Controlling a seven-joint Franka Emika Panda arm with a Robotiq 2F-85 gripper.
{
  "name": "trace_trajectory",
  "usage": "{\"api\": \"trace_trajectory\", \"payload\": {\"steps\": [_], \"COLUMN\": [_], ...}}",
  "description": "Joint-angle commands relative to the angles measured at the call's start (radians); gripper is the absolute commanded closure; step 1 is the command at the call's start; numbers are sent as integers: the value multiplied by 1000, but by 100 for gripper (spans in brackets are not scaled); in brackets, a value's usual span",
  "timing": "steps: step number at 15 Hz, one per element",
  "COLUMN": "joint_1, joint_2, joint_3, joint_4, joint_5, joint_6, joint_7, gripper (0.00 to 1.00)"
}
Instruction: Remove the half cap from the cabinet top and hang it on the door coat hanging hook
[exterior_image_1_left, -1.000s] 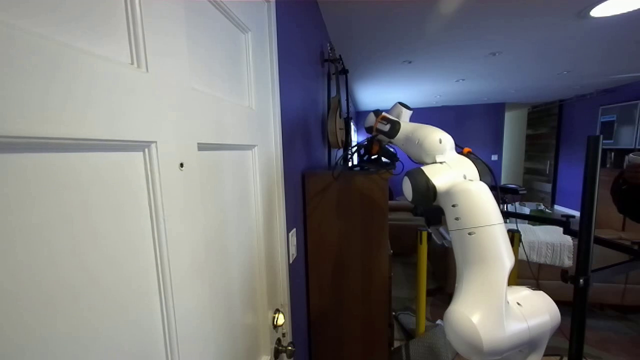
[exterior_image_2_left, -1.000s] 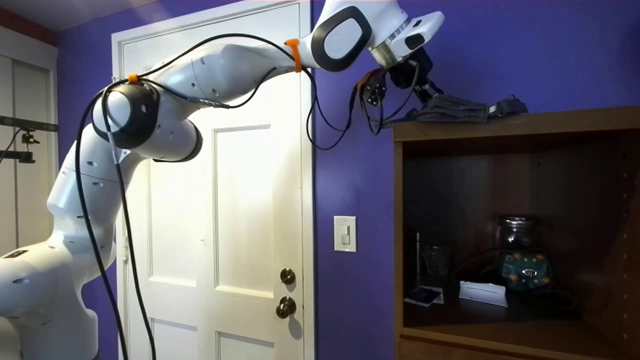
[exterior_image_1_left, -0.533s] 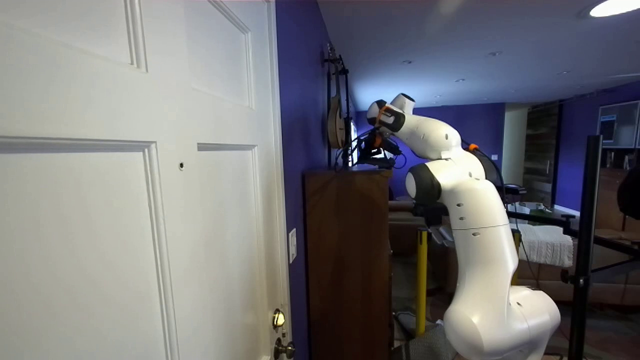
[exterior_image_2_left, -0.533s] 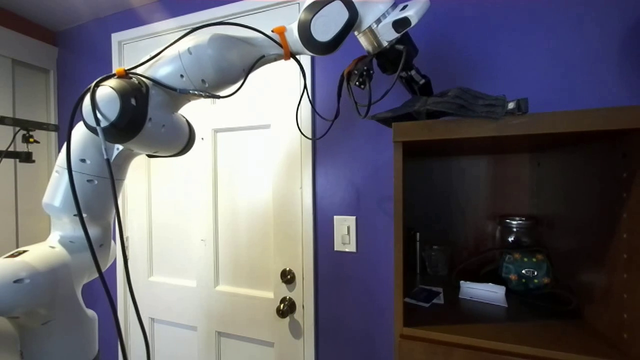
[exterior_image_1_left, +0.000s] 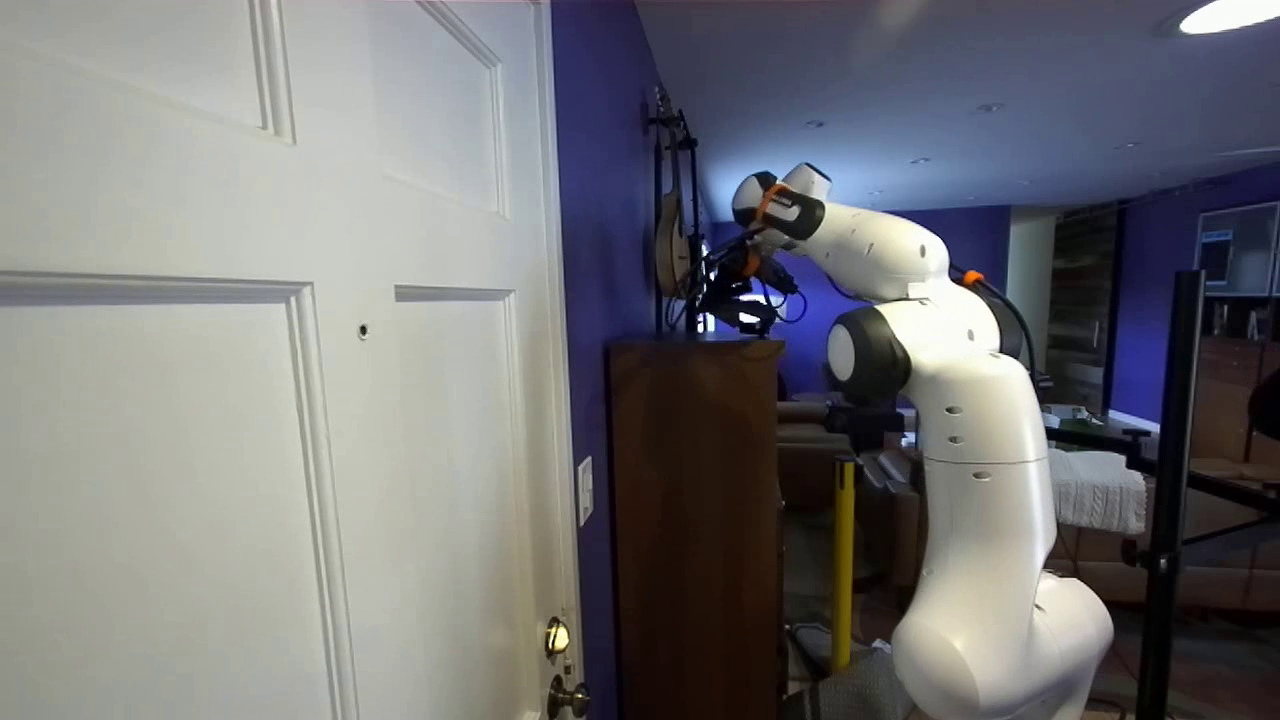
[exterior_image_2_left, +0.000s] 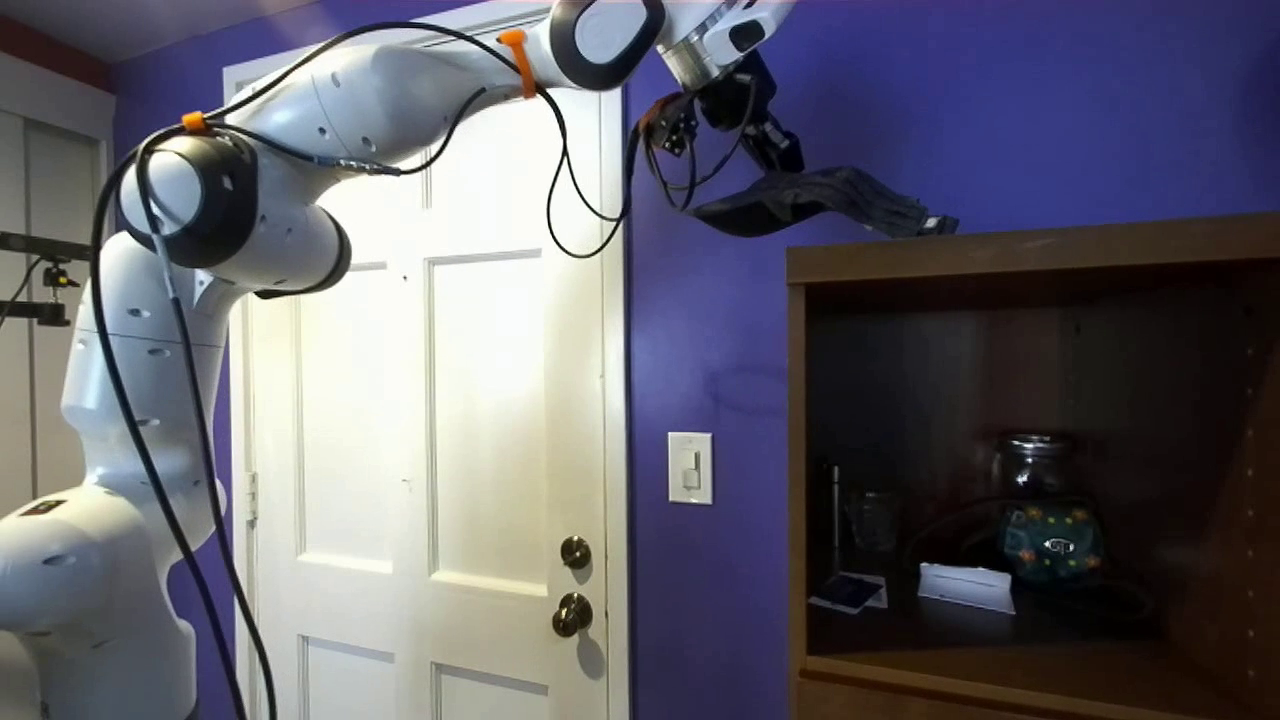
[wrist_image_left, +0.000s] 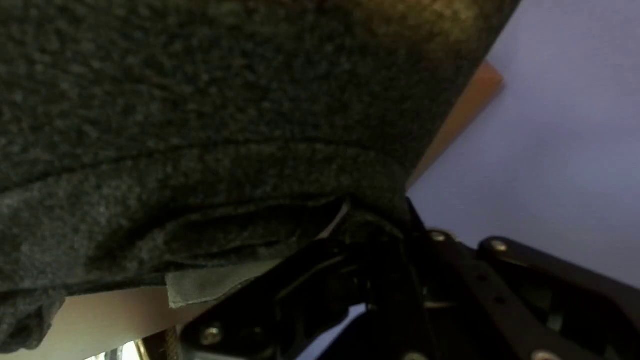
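Cabinet edge (exterior_image_2_left: 1000, 248) below, the gripper (exterior_image_2_left: 787, 167) has raised the half cap (exterior_image_2_left: 855, 195)

glossy white robot arm (exterior_image_1_left: 985, 540), smooth and rounded, with small oval recesses (exterior_image_1_left: 981, 476) and a thin dark seam (exterior_image_1_left: 1000, 463) | broad black joint band (exterior_image_1_left: 877, 356) around a white disc (exterior_image_1_left: 842, 353) | long black cables (exterior_image_2_left: 128, 415) with bright orange straps (exterior_image_2_left: 518, 64) | silver metal collar (exterior_image_2_left: 692, 65) | small dark rectangular patch (exterior_image_2_left: 44, 508) | black jointed hand (wrist_image_left: 382, 237) with round metal screw heads (wrist_image_left: 498, 245)
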Motion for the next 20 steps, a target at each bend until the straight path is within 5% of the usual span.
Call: {"api": "trace_trajectory", "payload": {"steps": [1,11,13,14,15,16,20], "joint_1": [45,154,166,167,233,178,221], "joint_2": [-99,-214,-212,-192,-162,-178,-161], "joint_3": [32,112,125,127,59,114,79], "joint_4": [-121,-273,-267,-250,-220,-231,-231], "joint_5": [-12,-58,-48,-33,-28,-48,-47], "joint_6": [-49,-183,-262,-310,-345,-293,-322], "joint_7": [-30,97,128,126,136,111,121], "gripper": [99,99,88,97,95,91,95]}}
